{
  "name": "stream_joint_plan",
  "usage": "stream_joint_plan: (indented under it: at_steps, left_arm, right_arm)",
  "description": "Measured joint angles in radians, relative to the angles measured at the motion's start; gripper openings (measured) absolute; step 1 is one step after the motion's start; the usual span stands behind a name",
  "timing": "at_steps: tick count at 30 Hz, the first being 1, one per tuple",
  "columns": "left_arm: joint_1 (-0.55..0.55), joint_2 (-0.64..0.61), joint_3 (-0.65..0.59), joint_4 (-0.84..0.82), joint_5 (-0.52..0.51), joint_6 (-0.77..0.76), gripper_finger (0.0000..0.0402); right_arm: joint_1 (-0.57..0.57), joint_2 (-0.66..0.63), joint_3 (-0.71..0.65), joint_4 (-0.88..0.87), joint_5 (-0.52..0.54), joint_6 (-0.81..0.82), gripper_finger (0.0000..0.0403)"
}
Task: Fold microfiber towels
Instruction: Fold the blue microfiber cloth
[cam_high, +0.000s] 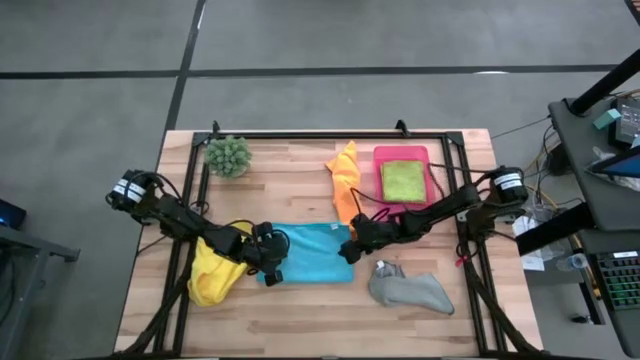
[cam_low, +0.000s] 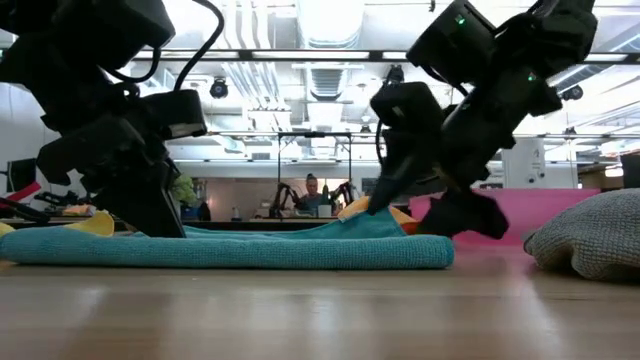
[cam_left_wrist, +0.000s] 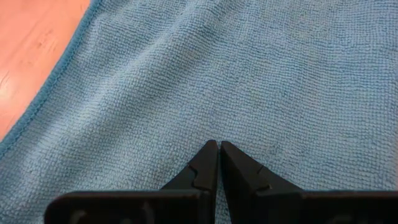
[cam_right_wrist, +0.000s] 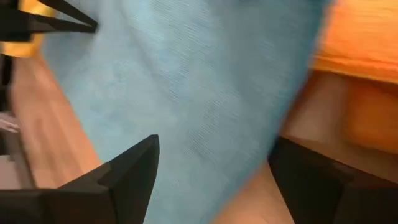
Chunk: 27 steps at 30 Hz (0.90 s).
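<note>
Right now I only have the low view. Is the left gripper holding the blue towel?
Observer: No. The left gripper is shut above the blue towel, with no cloth visible between its fingers.
Operator: And the right one?
Observer: The right gripper is open, with the blue towel's edge between its fingers, next to the orange towel.
Operator: Where's the green one?
Observer: The green towel lies flat on the pink tray.

Centre: flat towel (cam_high: 312, 253) on table (cam_high: 300, 320), left claw (cam_high: 272, 262) at its left edge, right claw (cam_high: 352, 250) at its right.
Left: crumpled towel (cam_high: 212, 272).
Back right: tray (cam_high: 432, 165) holding folded towel (cam_high: 402, 180).
Back left: plant (cam_high: 228, 155).
</note>
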Motion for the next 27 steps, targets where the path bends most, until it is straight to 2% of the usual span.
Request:
stream_joint_plan:
  at_steps: [4,9,13,20,27]
  left_arm:
    - [0.000,0.000,0.000,0.000,-0.001,0.000,0.0006]
    - [0.000,0.000,0.000,0.001,-0.001,0.001,0.0006]
    - [0.000,0.000,0.000,0.002,-0.004,0.001,0.0006]
    - [-0.002,-0.021,-0.001,-0.003,0.005,0.001,0.0006]
    - [-0.037,-0.134,-0.002,-0.032,0.043,0.001,0.0006]
  right_arm:
    - [0.000,0.037,-0.001,0.129,-0.003,0.000,0.0287]
    - [0.000,0.050,-0.002,0.162,0.026,-0.010,0.0260]
    - [0.000,0.050,-0.002,0.164,0.034,-0.020,0.0193]
    - [0.001,0.049,-0.002,0.168,0.034,-0.052,0.0025]
    - [0.000,0.034,0.009,0.143,0.042,-0.095,0.0009]
